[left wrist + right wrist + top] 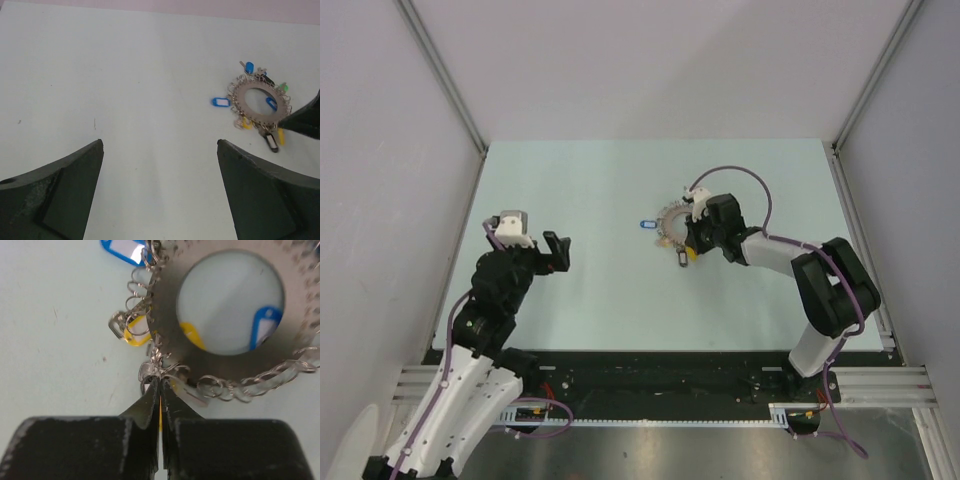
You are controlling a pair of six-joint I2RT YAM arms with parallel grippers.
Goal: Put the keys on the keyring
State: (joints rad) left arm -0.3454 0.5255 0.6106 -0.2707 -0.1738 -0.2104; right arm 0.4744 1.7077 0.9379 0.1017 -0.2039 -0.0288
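At about 8 o'clock on the table (600,180), the left claw (560,252) is released, jaws spread wide with nothing between them; from it the work sits well apart, toward 2 o'clock in its own camera.

Next across is a blue key (647,225); it lies flat on the table just beside the keyring (672,222), at the ring's 9 o'clock. It looks loose, though whether a fine loop joins it to the ring cannot be told.

The keyring lies flat, right of the table's middle; its bumpy rim is fringed with wire loops and small keys (248,66).

The right claw (160,390) is clenched at the ring's 5 o'clock edge. A thin yellow sliver shows between its pads (145,405), most likely a yellow key (161,410) pinched edge-on; its tip touches a tangle of loops. From this claw the ring's open centre lies at 1 o'clock, close by; in the overhead view the ring sits at the claw's 11 o'clock.

The step in hand looks like threading; the pinched key is being worked onto a rim loop. The next move likely calls for the right claw to open and let go without dragging the ring; the idle left claw could pin the ring, since a light ring would probably slide.
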